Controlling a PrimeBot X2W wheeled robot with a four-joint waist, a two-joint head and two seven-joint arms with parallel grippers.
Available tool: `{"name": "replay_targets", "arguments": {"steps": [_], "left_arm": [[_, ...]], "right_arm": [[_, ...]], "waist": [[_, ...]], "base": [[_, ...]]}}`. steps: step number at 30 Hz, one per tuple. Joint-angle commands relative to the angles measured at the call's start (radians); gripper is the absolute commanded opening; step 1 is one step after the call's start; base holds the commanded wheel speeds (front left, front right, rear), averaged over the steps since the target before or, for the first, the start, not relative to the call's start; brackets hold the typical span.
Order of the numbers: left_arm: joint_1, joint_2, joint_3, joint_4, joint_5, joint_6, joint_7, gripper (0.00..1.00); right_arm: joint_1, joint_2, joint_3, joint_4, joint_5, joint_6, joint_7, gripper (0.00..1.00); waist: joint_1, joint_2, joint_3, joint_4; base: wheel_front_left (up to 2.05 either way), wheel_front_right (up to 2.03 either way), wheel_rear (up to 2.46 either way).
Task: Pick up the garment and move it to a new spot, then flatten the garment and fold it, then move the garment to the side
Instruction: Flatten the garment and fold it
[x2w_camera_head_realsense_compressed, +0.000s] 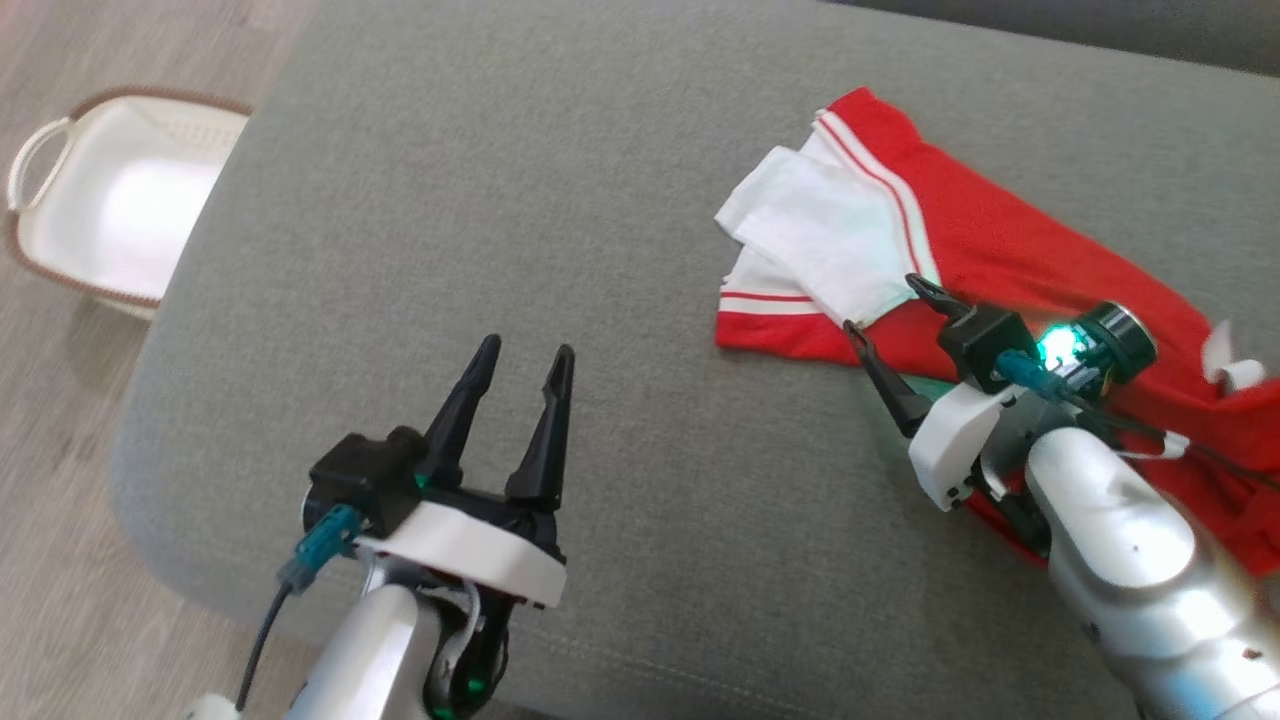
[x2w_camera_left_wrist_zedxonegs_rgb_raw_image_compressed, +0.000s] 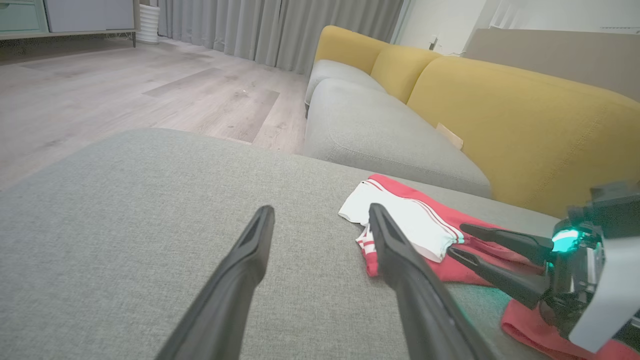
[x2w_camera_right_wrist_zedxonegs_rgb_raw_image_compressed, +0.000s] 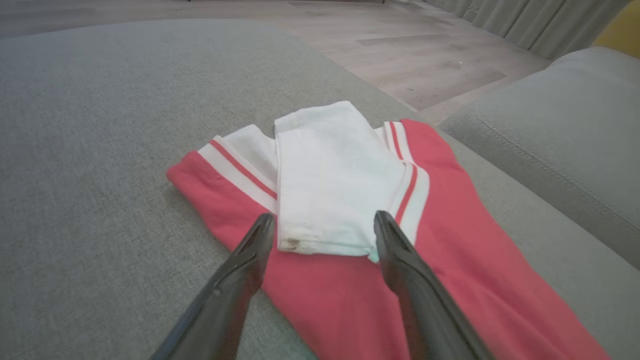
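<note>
Standing on the wooden floor off the left edge of the grey cushion is a white laundry basket with a brown rim. Next comes the left gripper, near the cushion's front edge and left of its middle. Its two dark fingers are spread wide with nothing between them, and bare grey fabric lies beneath.

The garment, red with white striped bands, lies flat on the right half of the cushion. A white panel is folded over its left end.

The right gripper sits low over that end. Its fingers are spread wide on either side of the panel's near edge, gripping nothing. I cannot tell whether the fingertips touch the cloth.
</note>
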Motion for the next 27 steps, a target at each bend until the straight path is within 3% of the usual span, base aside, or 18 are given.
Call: {"name": "replay_targets", "arguments": {"steps": [1,13,15,19,21,22,23,24,27], "left_arm": [[-0.046,0.002,0.025,-0.036,-0.005,0.007,-0.012,1.0],[-0.069,0.002,0.005,-0.038,-0.029,0.023,-0.012,1.0],[-0.07,0.002,0.006,-0.036,-0.029,0.023,-0.012,1.0],[-0.068,0.002,0.01,-0.03,-0.027,0.024,-0.012,1.0],[-0.068,0.002,0.01,-0.028,-0.027,0.024,-0.012,1.0],[-0.067,0.002,0.01,-0.027,-0.027,0.024,-0.012,1.0],[-0.067,0.002,0.01,-0.027,-0.027,0.024,-0.012,1.0],[-0.067,0.002,0.01,-0.027,-0.027,0.024,-0.012,1.0],[-0.067,0.002,0.009,-0.026,-0.027,0.023,-0.012,1.0]], "right_arm": [[-0.028,-0.007,0.025,-0.011,0.008,-0.001,-0.011,1.0],[-0.136,-0.037,0.142,0.144,0.081,-0.001,-0.021,1.0],[-0.145,-0.035,0.148,0.162,0.1,-0.001,-0.023,0.88],[-0.156,-0.028,0.158,0.19,0.141,-0.001,-0.03,0.87],[-0.159,-0.024,0.166,0.199,0.163,-0.001,-0.03,0.53],[-0.162,-0.022,0.172,0.202,0.172,-0.001,-0.03,0.45],[-0.164,-0.022,0.175,0.205,0.182,-0.001,-0.031,0.29],[-0.167,-0.021,0.18,0.207,0.192,-0.001,-0.031,0.0],[-0.173,-0.019,0.189,0.21,0.227,-0.001,-0.036,0.0]], "waist": [[0.0,0.0,0.015,0.015],[0.0,0.0,0.046,0.04],[0.0,0.0,0.046,0.039],[0.0,0.0,0.037,0.031],[0.0,0.0,0.03,0.025],[0.0,0.0,0.027,0.022],[0.0,0.0,0.024,0.019],[0.0,0.0,0.021,0.017],[0.0,0.0,0.014,0.01]], "base": [[0.0,0.0,0.0],[0.0,0.0,0.0],[0.0,0.0,0.0],[0.0,0.0,0.0],[0.0,0.0,0.0],[0.0,0.0,0.0],[0.0,0.0,0.0],[0.0,0.0,0.0],[0.0,0.0,0.0]]}}
